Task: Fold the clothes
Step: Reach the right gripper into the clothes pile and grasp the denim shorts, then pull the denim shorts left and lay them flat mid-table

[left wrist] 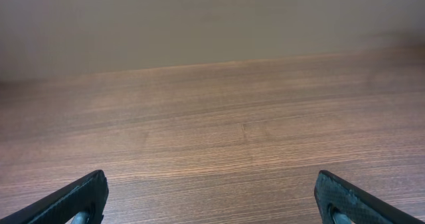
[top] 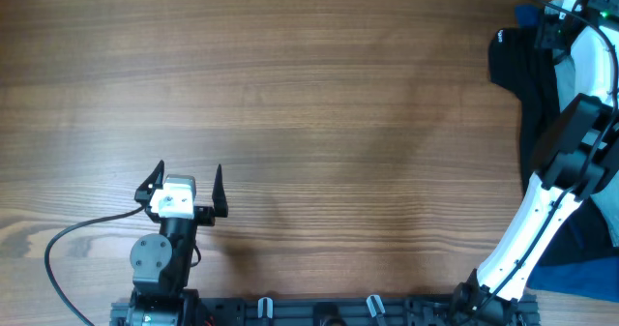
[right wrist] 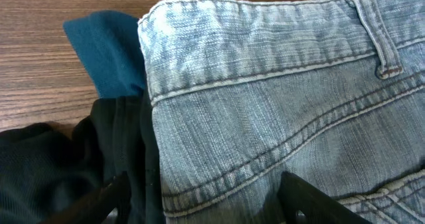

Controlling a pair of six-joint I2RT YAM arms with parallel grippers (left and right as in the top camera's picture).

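Over on the near left, the left fingers (top: 219, 178) are hanging spread wide apart above the bare wooden surface (top: 338, 94), gripping nothing. The left wrist view is showing just the two dark tips and wood grain between them. A black cable (top: 68, 239) is looping off to the left of that arm.

The middle is just wood.

At the far right edge, the right arm is reaching out over a pile of clothes, where a black garment (top: 513, 65) is lying bunched up. In the right wrist view the denim shorts (right wrist: 265, 117) are lying right beside that black garment and touching it, with the waistband (right wrist: 252, 24) and a belt loop (right wrist: 376, 34) facing the camera. A bit of teal-blue fabric (right wrist: 106, 51) is poking out by the waistband corner. The right fingers (right wrist: 312, 201) are sitting apart, one over the black garment and one over the denim. Can't tell if they're touching the cloth.
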